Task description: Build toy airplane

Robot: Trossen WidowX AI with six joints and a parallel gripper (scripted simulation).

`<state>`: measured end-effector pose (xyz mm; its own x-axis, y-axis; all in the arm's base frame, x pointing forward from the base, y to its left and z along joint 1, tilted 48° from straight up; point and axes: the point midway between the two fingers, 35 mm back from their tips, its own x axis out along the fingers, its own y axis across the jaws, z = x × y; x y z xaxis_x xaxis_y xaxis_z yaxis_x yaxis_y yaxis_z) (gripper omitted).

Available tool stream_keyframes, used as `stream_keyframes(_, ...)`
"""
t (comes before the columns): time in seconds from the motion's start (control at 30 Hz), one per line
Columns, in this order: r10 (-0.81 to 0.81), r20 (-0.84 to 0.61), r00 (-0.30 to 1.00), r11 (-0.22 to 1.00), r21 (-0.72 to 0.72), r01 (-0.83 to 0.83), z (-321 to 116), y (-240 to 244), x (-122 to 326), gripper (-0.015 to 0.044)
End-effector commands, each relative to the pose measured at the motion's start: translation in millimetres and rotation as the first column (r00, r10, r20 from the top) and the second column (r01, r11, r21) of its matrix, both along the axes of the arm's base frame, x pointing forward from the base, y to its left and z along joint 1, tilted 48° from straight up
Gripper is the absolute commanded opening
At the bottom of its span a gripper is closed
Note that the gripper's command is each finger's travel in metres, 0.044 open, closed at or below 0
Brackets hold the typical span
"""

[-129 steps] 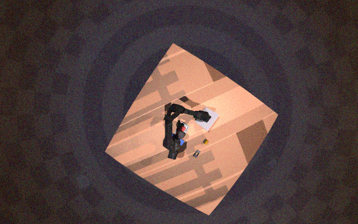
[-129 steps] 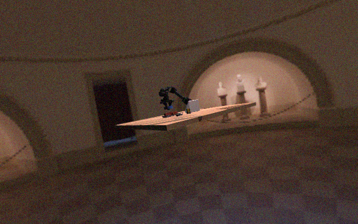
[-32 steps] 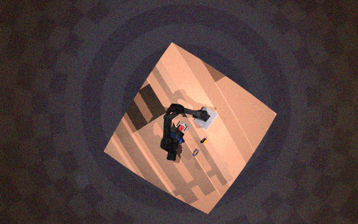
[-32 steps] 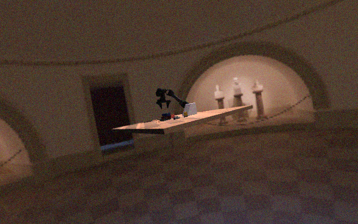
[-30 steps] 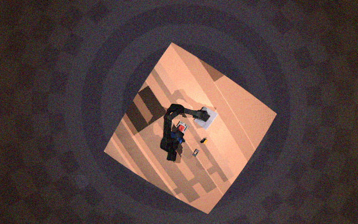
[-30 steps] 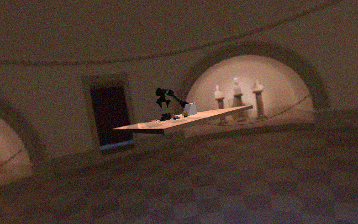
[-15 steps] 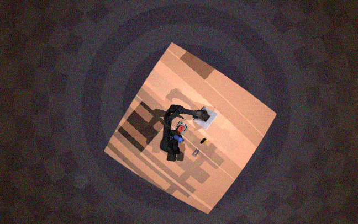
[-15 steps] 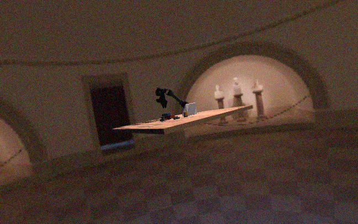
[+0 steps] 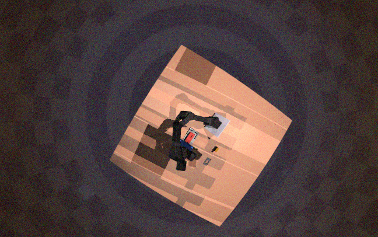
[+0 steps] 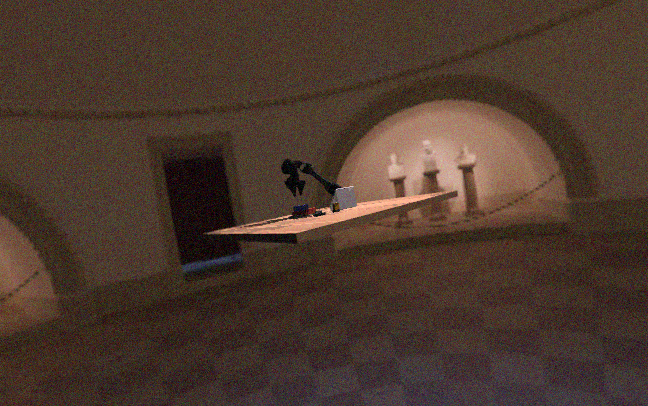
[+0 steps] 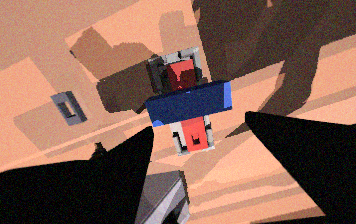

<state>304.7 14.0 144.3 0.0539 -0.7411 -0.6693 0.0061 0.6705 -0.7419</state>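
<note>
The red fuselage (image 9: 189, 138) (image 10: 312, 211) (image 11: 192, 130) lies lengthwise in the pale grey cradle (image 9: 195, 135) (image 11: 175, 56). The blue wing (image 9: 186, 145) (image 10: 300, 209) (image 11: 190, 103) lies crosswise on top of the fuselage. Its tab and socket are hidden, so I cannot tell how fully it sits. The yellow and black tail fin (image 9: 216, 149) (image 10: 335, 206) lies apart on the table; in the wrist view my left finger mostly hides it. A socket shows open in the fuselage's near end in the wrist view. My gripper (image 10: 298, 193) (image 11: 198, 123) is wide open and empty, above the wing and clear of it.
A small grey block with a rectangular hole (image 9: 209, 159) (image 11: 79, 114) lies on the table near the tail fin. A pale panel (image 9: 223, 125) (image 10: 346, 198) stands by the arm's base. Arm shadows fall across the table.
</note>
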Motion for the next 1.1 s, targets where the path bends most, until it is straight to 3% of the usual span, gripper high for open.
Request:
stream_keyframes(0.0,0.031,-0.044,0.999,1.0,0.0,-0.031,-1.1,0.2,-0.5,0.044)
stream_keyframes(0.13,0.032,-0.044,0.999,0.999,0.002,-0.032,-3.2,2.6,-0.7,0.044)
stream_keyframes(0.3,0.047,-0.046,0.998,0.998,0.041,-0.046,-58.1,63.0,-16.8,0.044)
stream_keyframes(0.63,0.037,-0.052,0.998,0.999,0.029,-0.036,-170.0,152.3,-114.3,0.044)
stream_keyframes(0.9,0.032,-0.047,0.998,0.999,0.013,-0.032,-188.1,156.7,-135.2,0.044)
stream_keyframes(1.07,0.032,-0.046,0.998,0.999,0.012,-0.032,-223.6,118.1,-132.6,0.044)
